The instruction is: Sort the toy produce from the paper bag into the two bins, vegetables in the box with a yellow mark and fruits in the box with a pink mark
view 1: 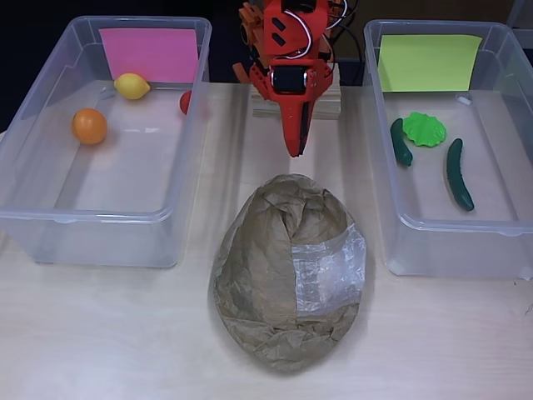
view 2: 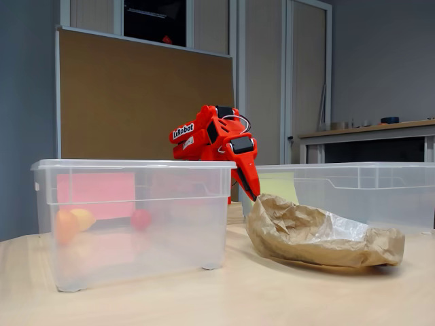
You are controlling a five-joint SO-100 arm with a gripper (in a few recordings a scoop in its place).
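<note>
A crumpled brown paper bag (view 1: 287, 271) (view 2: 319, 234) lies on the table between two clear bins. The left bin (view 1: 50, 225) (view 2: 136, 224) has a pink mark (view 1: 150, 54) and holds a lemon (view 1: 132, 86), an orange (view 1: 89, 126) and a small red fruit (view 1: 185, 102). The right bin (view 1: 441, 242) (view 2: 360, 190) has a yellow mark (view 1: 429, 62) and holds two cucumbers (view 1: 459, 175) (view 1: 400, 142) and a green lettuce leaf (view 1: 425, 129). My red gripper (view 1: 295, 150) (view 2: 253, 195) hangs shut and empty just behind the bag, pointing down.
The arm's base sits on a wooden block (view 1: 325, 104) at the table's far edge between the bins. The light wooden table (view 1: 108, 333) runs bare in front of the bins and bag. A brown board (view 2: 136, 102) stands behind.
</note>
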